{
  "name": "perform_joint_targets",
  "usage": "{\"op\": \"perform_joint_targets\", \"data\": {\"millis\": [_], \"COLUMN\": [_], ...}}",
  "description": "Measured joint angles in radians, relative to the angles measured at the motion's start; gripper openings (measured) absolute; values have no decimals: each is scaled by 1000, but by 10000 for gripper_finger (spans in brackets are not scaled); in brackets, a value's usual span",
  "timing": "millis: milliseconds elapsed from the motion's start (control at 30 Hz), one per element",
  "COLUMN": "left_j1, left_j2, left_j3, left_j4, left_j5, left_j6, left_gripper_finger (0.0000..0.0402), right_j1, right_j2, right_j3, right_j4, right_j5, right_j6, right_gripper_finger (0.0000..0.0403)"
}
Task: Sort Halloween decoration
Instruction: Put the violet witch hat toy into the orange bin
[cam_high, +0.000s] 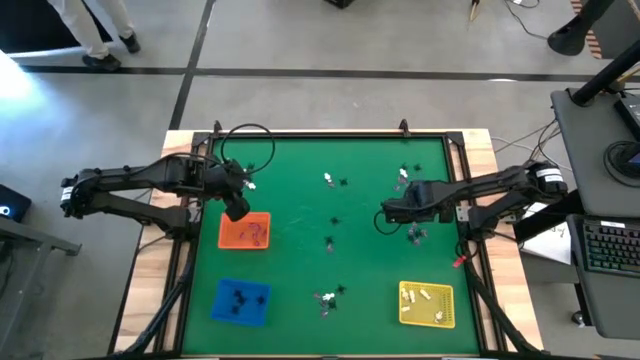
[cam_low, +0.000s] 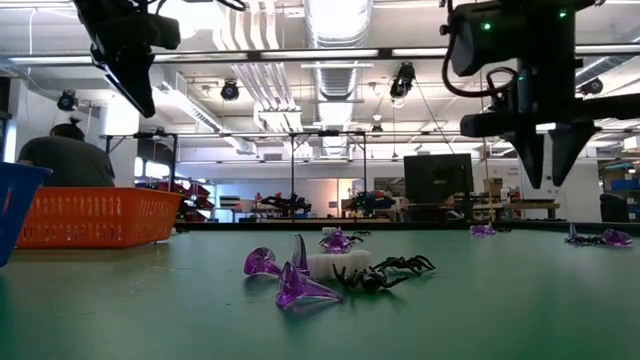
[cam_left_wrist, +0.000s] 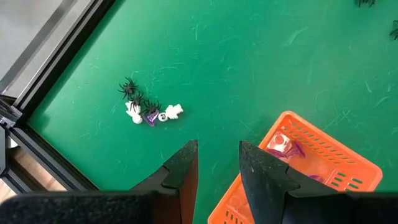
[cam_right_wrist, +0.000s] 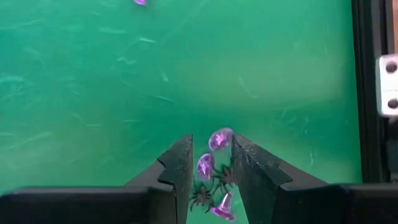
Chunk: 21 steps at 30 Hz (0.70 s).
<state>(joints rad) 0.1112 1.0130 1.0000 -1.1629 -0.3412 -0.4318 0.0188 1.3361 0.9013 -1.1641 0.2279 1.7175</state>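
The Halloween decoration lies scattered on the green mat as small white, black and purple trinkets. One cluster (cam_right_wrist: 204, 167) of purple pieces and black spiders lies straight below my right gripper (cam_right_wrist: 211, 143). That gripper points down, open, and hangs clear above the mat (cam_low: 548, 165). Another small cluster (cam_left_wrist: 148, 112) of spiders, white pieces and one purple piece lies near the mat's far left corner. My left gripper (cam_left_wrist: 217, 165) hangs open and empty over the far edge of the orange tray (cam_high: 245, 231).
The orange tray holds pinkish pieces. A blue tray (cam_high: 240, 301) at the near left holds black ones, and a yellow tray (cam_high: 427, 304) at the near right holds white ones. More trinkets lie mid-mat (cam_high: 331, 232) and near the front (cam_high: 328, 296). A black frame (cam_high: 330, 133) borders the mat.
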Motion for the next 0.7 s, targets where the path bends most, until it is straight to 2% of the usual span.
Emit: {"op": "perform_joint_targets", "data": {"millis": [200,433,600,700], "left_j1": [0,0,0,0], "left_j2": [0,0,0,0], "left_j3": [0,0,-1,-1], "left_j4": [16,21,21,21], "left_j5": [0,0,1,3], "left_j6": [31,34,34,34], "left_gripper_finger": [98,98,98,98], "right_j1": [29,54,53,53], "right_j2": [1,24,45,46], "right_j3": [-28,-59,-61,-61], "right_j4": [4,29,32,31], "right_j5": [3,4,2,-22], "right_j6": [124,194,164,56], "right_gripper_finger": [105,105,105,105]}}
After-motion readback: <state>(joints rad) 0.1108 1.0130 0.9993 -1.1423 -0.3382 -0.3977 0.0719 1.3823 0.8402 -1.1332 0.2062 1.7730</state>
